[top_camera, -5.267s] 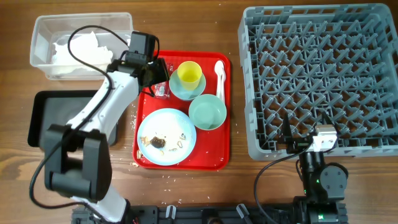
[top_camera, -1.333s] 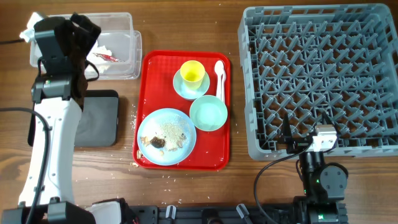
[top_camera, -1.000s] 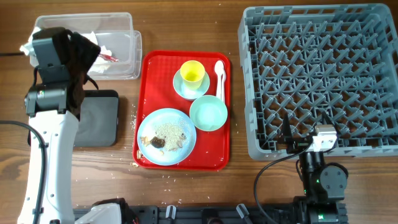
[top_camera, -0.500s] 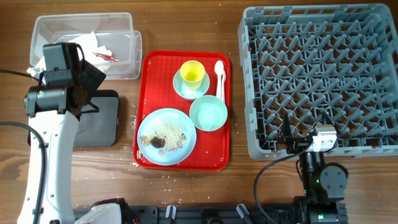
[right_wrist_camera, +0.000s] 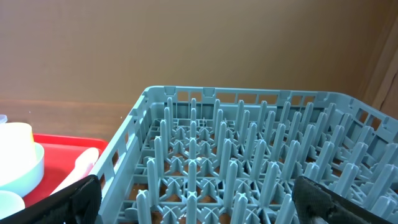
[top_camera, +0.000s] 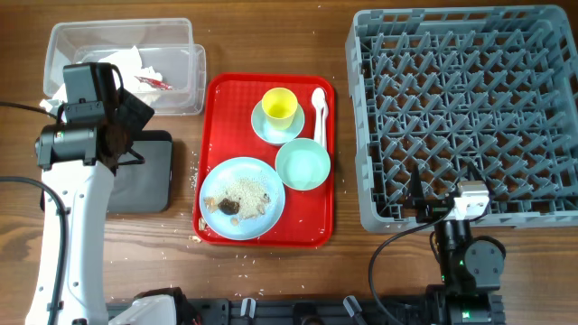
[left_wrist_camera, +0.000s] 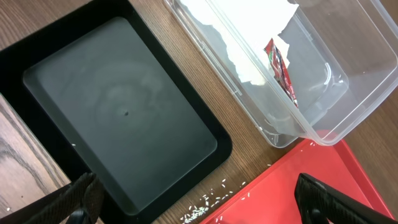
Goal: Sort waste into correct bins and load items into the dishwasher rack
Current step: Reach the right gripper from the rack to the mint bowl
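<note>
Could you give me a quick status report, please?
Left gripper open near shallow black rectangular tray; right gripper open. Crumpled white paper napkin, red wrapper in clear plastic tub. Nothing in the way.

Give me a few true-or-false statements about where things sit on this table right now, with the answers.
1. The napkin and red wrapper lie inside the clear tub. True.
2. The yellow cup stands in the dishwasher rack. False: it stands on the saucer on the red tray.
3. The black tray is piled with food scraps. False: it looks bare.
4. The plate carries rice and brown lumps. True.
5. The left gripper holds the spoon. False: its fingers are open and hold nothing; the spoon lies on the red tray.
</note>
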Robot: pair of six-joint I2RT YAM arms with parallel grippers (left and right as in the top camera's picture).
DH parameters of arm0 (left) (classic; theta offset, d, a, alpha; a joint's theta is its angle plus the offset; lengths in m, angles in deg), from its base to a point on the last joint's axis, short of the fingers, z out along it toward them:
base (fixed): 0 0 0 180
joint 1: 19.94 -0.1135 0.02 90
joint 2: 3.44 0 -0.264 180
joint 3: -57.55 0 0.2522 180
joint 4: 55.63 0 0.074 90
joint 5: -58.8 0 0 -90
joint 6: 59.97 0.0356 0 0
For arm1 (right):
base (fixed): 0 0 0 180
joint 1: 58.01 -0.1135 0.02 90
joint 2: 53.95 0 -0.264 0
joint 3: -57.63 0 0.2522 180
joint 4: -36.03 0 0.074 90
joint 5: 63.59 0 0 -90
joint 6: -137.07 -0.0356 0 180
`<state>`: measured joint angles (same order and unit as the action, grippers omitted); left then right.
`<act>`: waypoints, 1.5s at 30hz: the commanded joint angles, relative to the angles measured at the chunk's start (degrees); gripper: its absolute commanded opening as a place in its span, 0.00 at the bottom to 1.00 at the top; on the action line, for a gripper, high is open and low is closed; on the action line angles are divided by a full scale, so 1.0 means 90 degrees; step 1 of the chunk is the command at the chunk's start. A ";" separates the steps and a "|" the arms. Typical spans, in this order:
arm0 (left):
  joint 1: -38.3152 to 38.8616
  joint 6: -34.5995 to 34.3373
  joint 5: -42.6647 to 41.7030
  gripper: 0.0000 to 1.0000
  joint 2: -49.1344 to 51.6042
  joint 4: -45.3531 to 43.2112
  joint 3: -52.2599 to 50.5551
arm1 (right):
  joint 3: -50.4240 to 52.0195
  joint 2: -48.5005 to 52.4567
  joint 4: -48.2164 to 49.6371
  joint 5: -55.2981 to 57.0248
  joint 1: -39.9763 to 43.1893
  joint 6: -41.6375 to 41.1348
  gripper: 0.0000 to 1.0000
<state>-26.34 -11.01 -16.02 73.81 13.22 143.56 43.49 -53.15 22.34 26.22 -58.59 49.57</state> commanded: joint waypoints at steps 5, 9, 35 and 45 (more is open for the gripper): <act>-0.0019 0.0029 0.0153 1.00 -0.0036 0.0005 0.0002 | 0.0010 -0.0029 0.0316 -0.2900 0.0024 -0.3366 1.00; -0.0019 0.0029 0.0151 1.00 -0.0036 0.0005 0.0002 | 0.0010 -0.0027 0.0204 -0.2951 0.0024 -0.8446 1.00; -0.0019 0.0029 0.0153 1.00 -0.0036 0.0005 0.0002 | -0.4194 0.3672 0.0935 -0.2963 0.0024 -0.5387 1.00; -0.0019 0.0027 0.0153 1.00 -0.0036 0.0005 0.0002 | -0.8908 0.7893 -0.4381 -0.3480 -0.1248 -0.2322 1.00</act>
<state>-26.34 -11.01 -15.98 73.86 13.20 143.56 -26.78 11.44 -9.52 -5.38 -63.92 16.72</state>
